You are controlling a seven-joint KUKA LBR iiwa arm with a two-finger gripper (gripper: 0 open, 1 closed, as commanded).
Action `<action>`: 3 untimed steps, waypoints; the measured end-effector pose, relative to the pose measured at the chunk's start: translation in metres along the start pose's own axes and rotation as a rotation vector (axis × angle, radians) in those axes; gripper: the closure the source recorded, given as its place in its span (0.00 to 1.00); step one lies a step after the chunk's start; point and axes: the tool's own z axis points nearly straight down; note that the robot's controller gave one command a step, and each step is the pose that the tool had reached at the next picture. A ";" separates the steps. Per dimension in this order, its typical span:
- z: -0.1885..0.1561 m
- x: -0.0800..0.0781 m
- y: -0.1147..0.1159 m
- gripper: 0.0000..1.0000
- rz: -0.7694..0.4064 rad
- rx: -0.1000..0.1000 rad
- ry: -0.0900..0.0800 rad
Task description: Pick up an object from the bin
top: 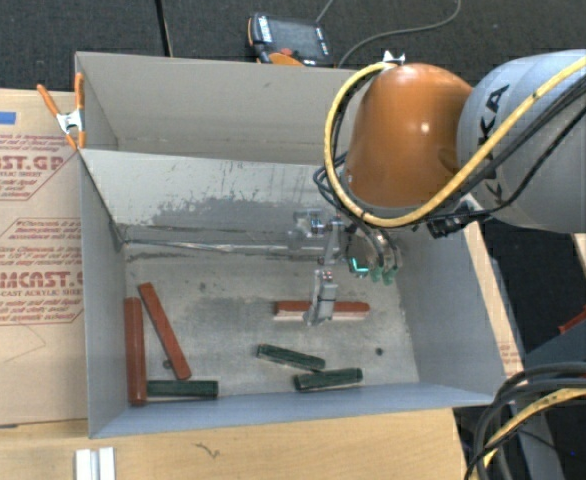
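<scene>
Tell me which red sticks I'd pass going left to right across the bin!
Red stick along the left wall → slanted red stick right beside it → flat red stick in the middle of the bin, under the gripper.

Flat red-brown stick [351, 308]; centre-right; crosswise
</scene>
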 end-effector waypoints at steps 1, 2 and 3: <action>0.129 0.000 -0.030 0.00 -0.099 0.002 0.001; 0.158 -0.027 -0.076 0.00 -0.167 0.003 -0.007; 0.157 -0.017 -0.103 0.00 -0.194 0.002 -0.005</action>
